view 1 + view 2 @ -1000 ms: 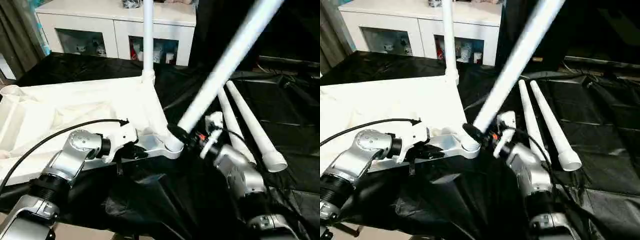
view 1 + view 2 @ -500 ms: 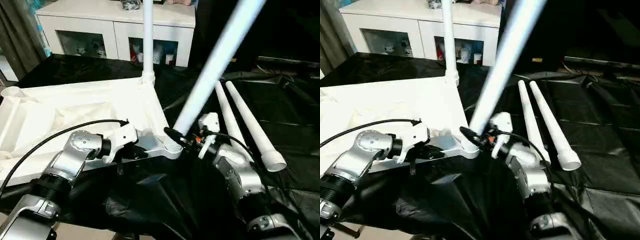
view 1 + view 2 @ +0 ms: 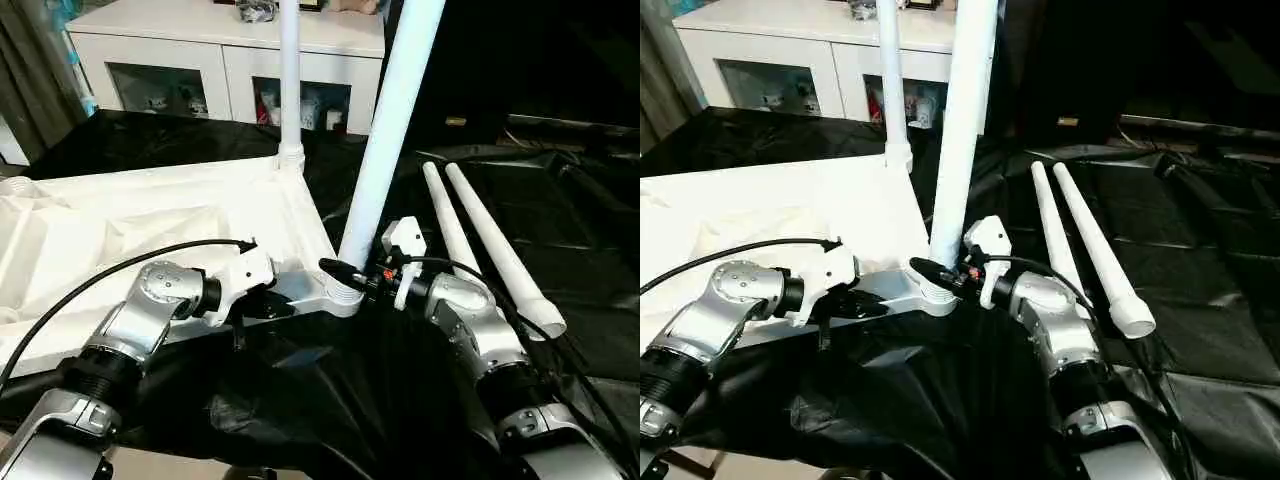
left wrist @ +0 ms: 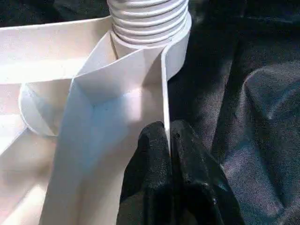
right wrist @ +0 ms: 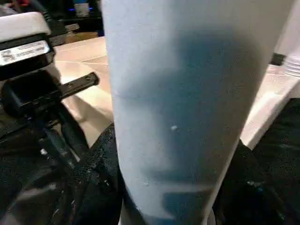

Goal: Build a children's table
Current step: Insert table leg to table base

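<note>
The children's table point(image 3: 150, 225) lay upside down on the black sheet point(image 3: 560, 200), one leg point(image 3: 289, 80) already upright at its far corner; the left gripper point(image 4: 169, 140) was pinched tight on the rim near the nearer corner; the right gripper point(image 3: 345, 272) clasped a second leg point(image 3: 385, 140) at its foot, standing nearly upright in the corner socket point(image 3: 345, 295); two spare legs point(image 3: 490, 245) lay side by side beyond the right arm.

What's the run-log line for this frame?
left gripper: shut on tabletop rim | right gripper: holds leg in near corner socket | loose legs: two
</note>
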Controlling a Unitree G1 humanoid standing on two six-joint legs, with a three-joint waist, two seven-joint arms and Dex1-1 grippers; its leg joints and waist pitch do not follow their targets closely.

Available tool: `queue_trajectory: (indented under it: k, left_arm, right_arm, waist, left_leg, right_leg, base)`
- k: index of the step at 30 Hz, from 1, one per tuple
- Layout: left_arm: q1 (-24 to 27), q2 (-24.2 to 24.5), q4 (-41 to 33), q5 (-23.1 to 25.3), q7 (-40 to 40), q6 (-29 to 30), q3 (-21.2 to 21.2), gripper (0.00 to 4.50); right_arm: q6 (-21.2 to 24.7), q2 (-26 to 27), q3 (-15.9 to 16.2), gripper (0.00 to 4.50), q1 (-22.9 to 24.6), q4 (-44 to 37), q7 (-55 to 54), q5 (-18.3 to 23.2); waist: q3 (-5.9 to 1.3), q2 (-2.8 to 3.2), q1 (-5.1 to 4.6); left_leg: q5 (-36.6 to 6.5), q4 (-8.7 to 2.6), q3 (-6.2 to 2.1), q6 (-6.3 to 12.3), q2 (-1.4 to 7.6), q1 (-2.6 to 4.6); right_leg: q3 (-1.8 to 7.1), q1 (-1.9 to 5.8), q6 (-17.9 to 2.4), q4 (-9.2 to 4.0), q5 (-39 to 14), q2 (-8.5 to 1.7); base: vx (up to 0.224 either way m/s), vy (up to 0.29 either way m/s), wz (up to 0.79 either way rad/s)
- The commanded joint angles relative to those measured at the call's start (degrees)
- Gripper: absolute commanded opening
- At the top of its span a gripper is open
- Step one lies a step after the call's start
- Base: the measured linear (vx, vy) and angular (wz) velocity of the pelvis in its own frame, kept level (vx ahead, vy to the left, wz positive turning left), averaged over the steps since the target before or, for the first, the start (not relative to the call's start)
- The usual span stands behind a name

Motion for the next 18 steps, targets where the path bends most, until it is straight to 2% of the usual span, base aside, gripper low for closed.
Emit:
queue_trajectory:
  k: [1,4,5,7,9,10,11,12,13,14,15,16,18]
  left_arm:
    - [0.06,0.22,-2.15,-1.36,-2.68,-1.58,0.02,0.00]
    - [0.14,0.71,-2.80,-1.49,-4.13,-1.68,-0.48,0.00]
    - [0.12,0.85,-3.00,-1.56,-4.68,-1.81,-0.66,0.00]
    - [0.04,1.05,-3.25,-1.60,-5.45,-1.95,-0.87,0.00]
    - [-0.68,1.77,-3.43,-1.21,-7.07,-2.48,-1.43,0.00]
    - [-0.87,1.99,-3.60,-1.14,-7.46,-2.53,-1.54,0.00]
    - [-0.95,2.11,-3.92,-1.21,-7.67,-2.34,-1.53,0.00]
    - [-1.20,2.22,-4.25,-1.37,-7.96,-2.07,-1.45,0.00]
    - [-1.39,2.31,-4.58,-1.49,-8.15,-1.80,-1.41,0.00]
    - [-1.61,2.39,-4.74,-1.46,-8.31,-1.76,-1.43,0.00]
    - [-1.78,2.48,-5.00,-1.45,-8.42,-1.66,-1.43,0.00]
    - [-2.01,2.50,-5.12,-1.53,-8.51,-1.55,-1.33,0.00]
    - [-2.41,2.60,-5.13,-1.76,-8.69,-1.41,-1.17,0.00]
  right_arm:
    - [2.45,-1.62,1.84,1.90,1.45,5.12,3.19,-1.80]
    - [2.29,-2.14,2.17,1.90,0.85,6.03,5.05,-1.77]
    - [2.09,-2.39,2.38,1.90,0.58,6.34,5.62,-1.90]
    - [1.89,-2.76,2.64,1.90,0.22,6.68,6.66,-2.15]
    - [2.04,-3.82,3.04,1.90,-0.72,7.31,9.54,-2.40]
    - [2.14,-4.15,3.12,1.90,-0.91,7.33,10.33,-2.40]
    - [2.16,-4.35,3.11,1.90,-0.99,7.26,10.85,-2.38]
    - [2.24,-4.61,3.09,1.90,-1.14,7.14,11.74,-2.26]
    - [2.28,-4.81,3.17,1.90,-1.17,6.90,12.46,-2.17]
    - [1.93,-4.93,3.22,1.90,-1.25,6.85,13.07,-2.24]
    - [1.82,-5.06,3.25,1.90,-1.25,6.61,13.58,-2.20]
    - [1.87,-5.15,3.20,1.90,-1.22,6.37,14.34,-1.96]
    - [1.48,-5.26,3.12,1.90,-1.26,6.38,15.39,-1.55]
  waist:
    - [-2.60,0.38,-0.67]
    - [-1.98,0.47,-0.77]
    - [-1.77,0.34,-0.82]
    - [-1.71,0.33,-0.87]
    - [-0.32,-0.17,-1.15]
    - [0.21,-0.45,-1.25]
    - [0.06,-0.33,-1.10]
    - [0.97,-0.68,-1.21]
    - [1.54,-0.96,-1.32]
    - [1.61,-0.94,-1.25]
    - [2.05,-1.41,-1.33]
    - [2.19,-1.32,-1.24]
    - [2.93,-1.04,-1.19]
  left_leg:
    - [-31.21,-5.63,-1.77,-3.18,3.17,2.29]
    - [-29.95,-5.98,-1.65,-2.51,3.17,2.07]
    - [-28.90,-6.17,-1.53,-2.11,3.19,2.06]
    - [-28.25,-6.28,-1.48,-1.78,3.22,2.03]
    - [-29.32,-6.58,-1.38,-1.41,3.17,1.95]
    - [-30.79,-6.71,-1.49,-1.40,3.13,2.09]
    - [-30.98,-6.66,-1.49,-1.55,3.19,2.51]
    - [-31.83,-6.72,-1.44,-1.55,3.21,2.77]
    - [-32.99,-7.03,-1.54,-1.74,3.22,2.97]
    - [-32.39,-7.22,-1.72,-1.70,3.30,2.93]
    - [-31.73,-7.39,-1.66,-1.49,3.31,2.82]
    - [-30.80,-7.56,-1.65,-1.22,3.35,2.87]
    - [-31.46,-7.76,-1.66,-1.38,3.47,2.91]
  right_leg:
    - [2.82,0.29,-9.31,-5.79,-28.05,-4.01]
    - [2.89,0.31,-9.63,-5.81,-25.97,-3.79]
    - [2.89,0.34,-9.82,-5.82,-24.49,-3.63]
    - [2.87,0.50,-10.16,-5.68,-23.46,-3.55]
    - [3.00,-0.10,-9.64,-6.10,-25.10,-3.41]
    - [3.07,-0.18,-8.73,-6.31,-28.41,-3.49]
    - [3.16,-0.25,-8.49,-6.49,-29.36,-3.69]
    - [3.35,-0.84,-8.13,-7.00,-30.94,-3.70]
    - [3.26,-0.81,-7.55,-7.29,-33.23,-3.75]
    - [3.23,-0.52,-7.45,-7.30,-33.61,-3.96]
    - [3.27,-0.63,-7.31,-7.46,-33.60,-3.96]
    - [3.32,-0.55,-7.37,-7.49,-33.33,-3.98]
    - [3.45,-0.91,-7.58,-7.68,-34.20,-4.00]
  base:
    - [0.000,0.000,0.00]
    - [0.000,0.000,0.00]
    - [0.000,0.000,0.00]
    - [0.000,0.000,0.00]
    - [0.000,0.000,0.00]
    - [0.000,0.000,0.00]
    - [0.000,0.000,0.00]
    - [0.000,0.000,0.00]
    - [0.000,0.000,0.00]
    - [0.000,0.000,0.00]
    - [0.000,0.000,0.00]
    - [0.000,0.000,0.00]
    - [0.000,0.000,0.00]
